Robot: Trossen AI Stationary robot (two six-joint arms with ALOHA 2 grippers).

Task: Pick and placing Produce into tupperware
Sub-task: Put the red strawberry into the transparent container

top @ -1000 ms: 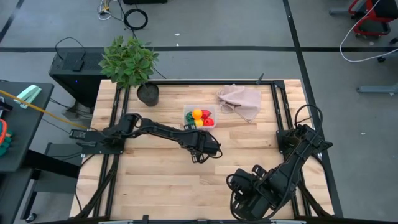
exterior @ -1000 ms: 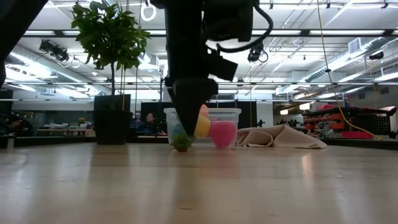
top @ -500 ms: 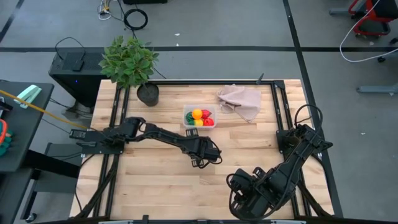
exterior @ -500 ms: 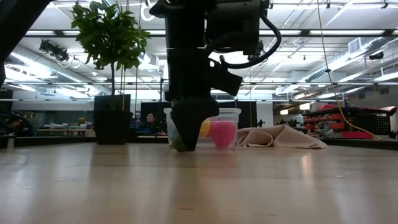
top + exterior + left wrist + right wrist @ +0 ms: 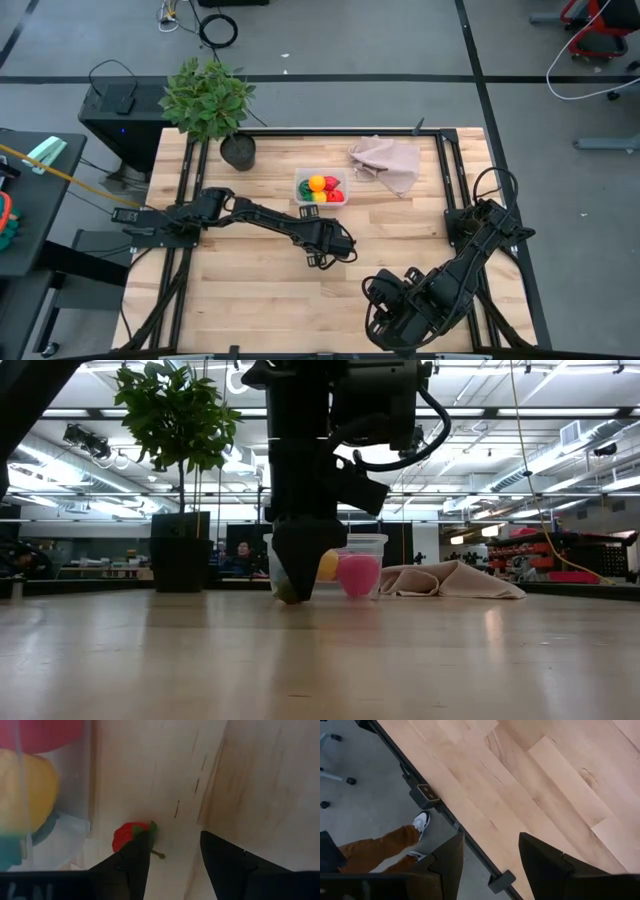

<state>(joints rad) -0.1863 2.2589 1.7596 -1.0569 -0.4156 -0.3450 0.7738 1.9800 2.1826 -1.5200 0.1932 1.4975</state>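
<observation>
My left gripper (image 5: 172,862), jaws parted and holding nothing, hangs low over the table beside the tupperware (image 5: 321,188) to straddle a red strawberry (image 5: 131,836) lying just outside its wall, right gripper (image 5: 487,865) idle, parted

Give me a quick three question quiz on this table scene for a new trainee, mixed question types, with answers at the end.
1. True or false: the red strawberry lies inside the clear box.
2. Multiple choice: the left gripper is
A. parked at the table's near edge
B. low over the table beside the clear box, fingers apart
C. lifting the cloth
3. Short answer: what stands at the table's far left corner?

Key
1. False. It lies on the wood just outside the box wall, at one finger of the left gripper.
2. B
3. A potted plant. The right gripper waits over the table's near right edge, open and empty.
</observation>
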